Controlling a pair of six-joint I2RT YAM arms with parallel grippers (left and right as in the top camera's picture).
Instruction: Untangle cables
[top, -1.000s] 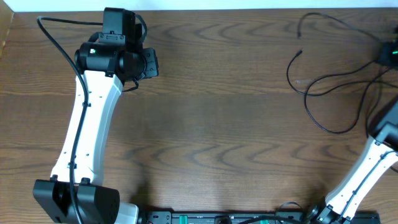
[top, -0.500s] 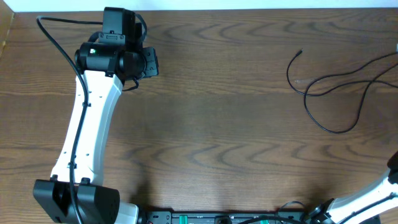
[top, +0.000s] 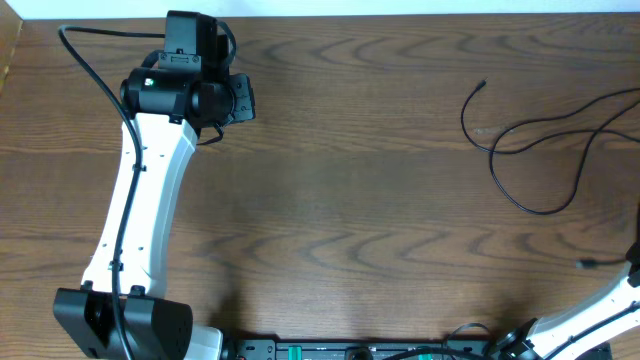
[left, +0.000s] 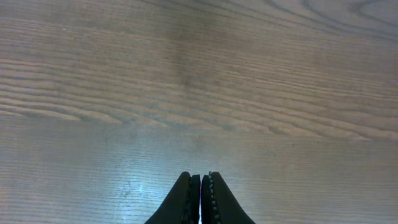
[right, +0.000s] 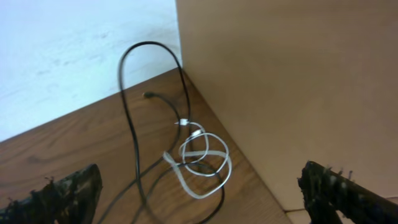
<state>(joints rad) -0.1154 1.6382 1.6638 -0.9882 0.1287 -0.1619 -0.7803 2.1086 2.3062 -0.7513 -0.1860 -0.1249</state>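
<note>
Long black cables lie in loose curves on the wooden table at the right, one free end pointing left. In the right wrist view a black cable arches up and down into a coil of white cable, with a black loop threaded through it, near the table's corner. My right gripper hangs above that coil, wide open, holding nothing. My left gripper is shut and empty over bare wood; from overhead the left gripper sits at the upper left of the table.
A beige panel stands along the table edge right beside the white coil. White floor shows past the far edge. Only a white link of the right arm shows overhead at bottom right, with a small black plug near it.
The right arm left the upper right of the overhead view and its gripper opened. The cable loop at the top right was drawn off to the right. The left arm is still.
</note>
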